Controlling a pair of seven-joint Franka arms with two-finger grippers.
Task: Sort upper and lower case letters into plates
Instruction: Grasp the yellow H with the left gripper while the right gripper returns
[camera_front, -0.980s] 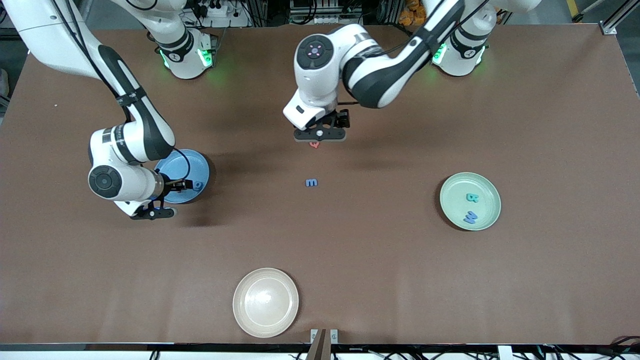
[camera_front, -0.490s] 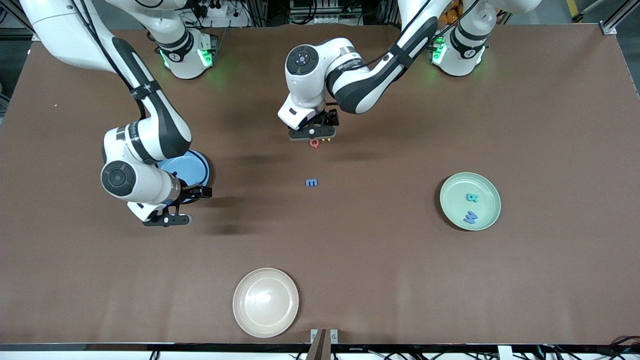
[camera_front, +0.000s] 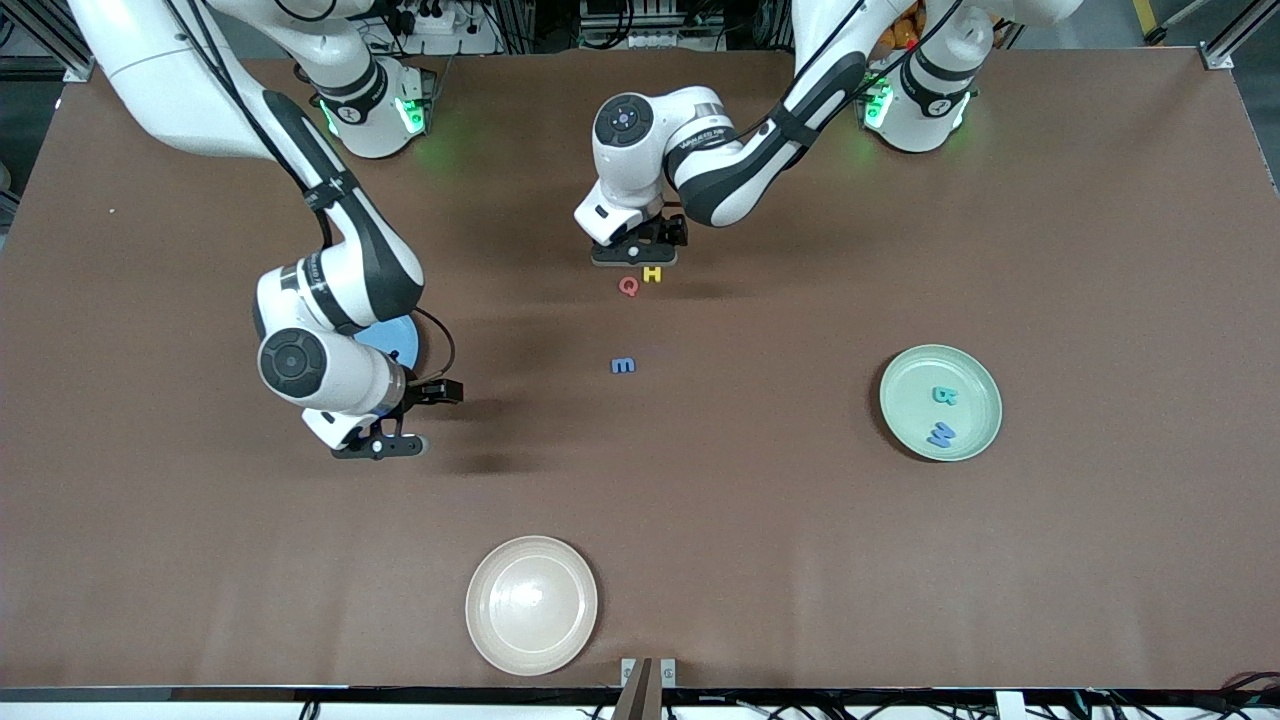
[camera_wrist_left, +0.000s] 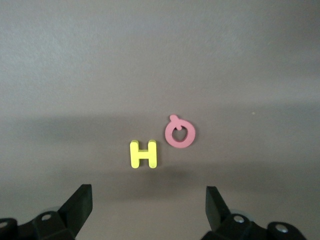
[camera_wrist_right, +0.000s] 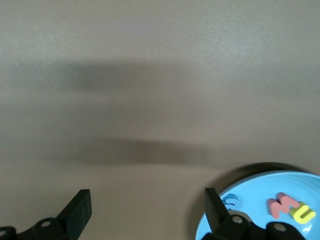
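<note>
Yellow H (camera_wrist_left: 143, 154), red Q (camera_wrist_left: 179, 134), flat foam, touching table (camera_wrist_left: 160, 60)

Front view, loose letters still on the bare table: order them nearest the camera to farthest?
Small blue lowercase m → red uppercase Q → yellow uppercase H, which lies beside the Q, just under the open left gripper.
</note>
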